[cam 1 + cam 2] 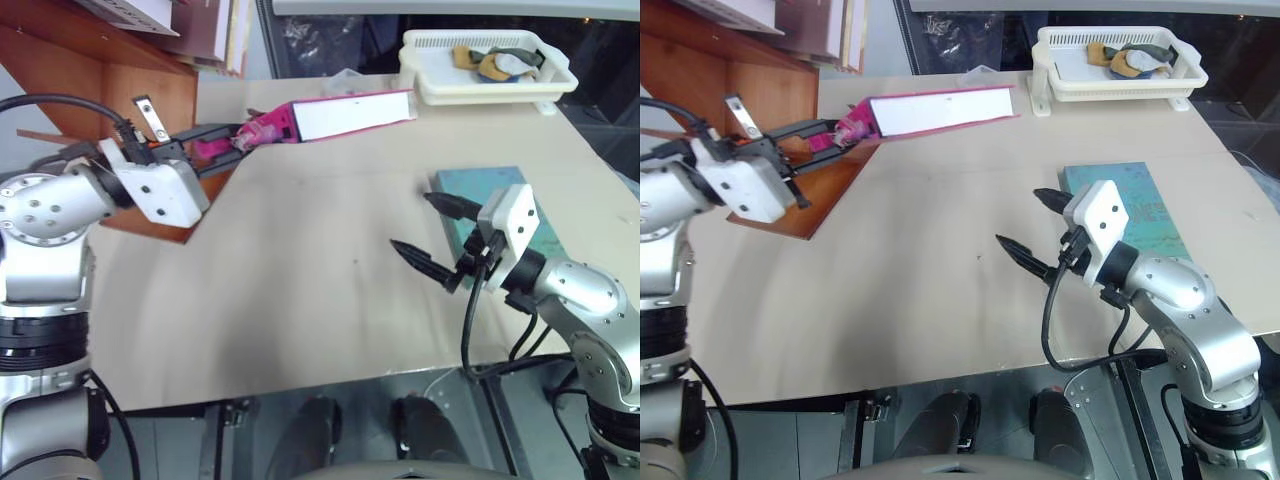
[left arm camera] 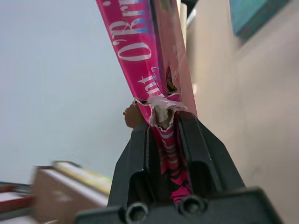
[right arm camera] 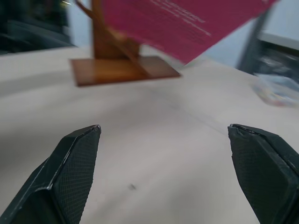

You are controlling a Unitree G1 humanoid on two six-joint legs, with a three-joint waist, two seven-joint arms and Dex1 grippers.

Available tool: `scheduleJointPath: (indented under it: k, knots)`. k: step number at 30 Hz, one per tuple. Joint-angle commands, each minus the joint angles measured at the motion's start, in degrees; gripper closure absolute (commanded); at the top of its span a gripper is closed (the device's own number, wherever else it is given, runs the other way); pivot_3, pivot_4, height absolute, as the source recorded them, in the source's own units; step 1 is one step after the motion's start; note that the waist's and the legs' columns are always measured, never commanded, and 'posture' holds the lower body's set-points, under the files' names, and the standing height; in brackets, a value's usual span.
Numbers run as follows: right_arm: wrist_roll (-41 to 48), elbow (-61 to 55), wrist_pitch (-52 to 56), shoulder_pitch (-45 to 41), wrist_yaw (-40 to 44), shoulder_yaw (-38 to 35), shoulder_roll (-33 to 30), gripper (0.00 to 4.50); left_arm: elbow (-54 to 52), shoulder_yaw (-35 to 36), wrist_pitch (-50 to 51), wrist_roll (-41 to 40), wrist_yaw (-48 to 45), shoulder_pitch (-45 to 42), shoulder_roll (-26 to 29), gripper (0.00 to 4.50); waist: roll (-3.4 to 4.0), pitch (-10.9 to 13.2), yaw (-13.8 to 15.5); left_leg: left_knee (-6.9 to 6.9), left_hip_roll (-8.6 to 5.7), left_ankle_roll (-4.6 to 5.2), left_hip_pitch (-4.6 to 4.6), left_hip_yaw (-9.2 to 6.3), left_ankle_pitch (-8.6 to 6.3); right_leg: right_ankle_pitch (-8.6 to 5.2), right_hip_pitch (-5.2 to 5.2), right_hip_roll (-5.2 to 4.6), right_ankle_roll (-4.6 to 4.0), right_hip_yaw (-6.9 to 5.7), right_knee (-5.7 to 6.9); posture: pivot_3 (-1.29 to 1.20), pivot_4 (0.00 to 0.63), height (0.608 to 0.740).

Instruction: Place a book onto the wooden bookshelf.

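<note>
Half the bookshelf (image 1: 95,70) is cropped beside the left gripper (image 1: 232,138) pinching the book's (image 1: 350,113) torn corner; right gripper (image 1: 428,232) spread over bare table (image 1: 300,280).

Wooden bookshelf (image 1: 90,70) cut off at frame edge; basket (image 1: 487,75) contents too small to identify.

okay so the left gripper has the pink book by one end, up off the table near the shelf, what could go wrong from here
1. The left gripper pinches the book only at one end, where the cover is already torn, as the left wrist view shows. The long unsupported length might sag, tear further or slip out.
2. The book is held on edge beside the wooden bookshelf, so it may catch on a board going in.
3. The right gripper is open and apart from the book, giving no support.
</note>
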Motion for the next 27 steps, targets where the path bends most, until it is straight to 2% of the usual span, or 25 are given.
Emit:
scheduleJointPath:
  k: [1,6,11,14,17,21,27]
  knots:
    - [1.8,1.6,-2.2,-2.4,2.6,1.5,0.2,0.0,-1.3,6.1,-4.2,-2.0,-2.4,-0.8,6.3,4.22,0.01,0.0,-0.1,0.01,0.0,0.01,0.0,0.01,-0.01,0.0,0.0,0.01,0.0,0.0,-0.01,0.0,0.15,0.74]
    - [0.0,7.5,-6.3,-5.7,4.2,3.8,1.4,0.0,3.1,9.6,-6.2,-2.8,-6.6,-1.0,14.9,4.22,0.08,0.1,-0.2,0.02,-0.01,0.01,0.02,0.01,0.0,0.0,0.0,0.05,0.0,-0.03,0.02,0.0,0.15,0.74]
    - [-2.4,11.8,-10.7,-7.4,6.2,6.3,2.3,0.0,16.8,10.1,-14.2,-2.6,-11.9,-0.7,21.0,4.22,0.19,0.1,-0.3,0.02,0.01,0.02,0.07,0.01,-0.01,-0.01,0.0,0.13,0.01,-0.09,0.07,0.0,0.15,0.74]
    - [-2.4,11.9,-11.6,-7.5,6.3,6.2,2.5,0.0,30.1,3.2,-23.5,0.0,-14.2,-9.4,22.4,4.22,0.09,0.2,0.0,0.04,0.0,0.03,0.05,-0.02,-0.01,-0.01,0.0,0.13,0.01,-0.15,0.08,0.0,0.15,0.74]
    - [-3.2,11.9,-12.5,-7.1,6.0,6.3,2.3,0.0,42.9,-3.5,-32.1,5.2,-14.6,-20.5,21.2,4.22,-0.03,0.2,0.1,0.15,-0.1,0.03,0.01,-0.14,-0.01,-0.01,0.07,0.1,0.02,-0.27,0.08,0.0,0.15,0.74]
    - [-4.0,10.4,-12.7,-6.5,4.0,6.6,2.9,0.0,63.1,-14.7,-40.8,22.1,-7.5,-37.7,18.9,4.22,-0.17,0.3,0.0,0.21,-0.17,0.04,-0.02,-0.18,0.0,0.0,0.09,0.13,0.04,-0.36,0.13,0.0,0.15,0.74]
    - [-4.0,7.6,-11.8,-6.4,1.4,7.3,3.9,0.0,73.8,-24.3,-42.4,35.3,0.6,-48.1,19.0,4.22,-0.27,0.3,-0.3,0.2,-0.12,0.06,0.0,-0.13,-0.01,-0.03,0.06,0.13,0.07,-0.37,0.28,0.0,0.15,0.74]
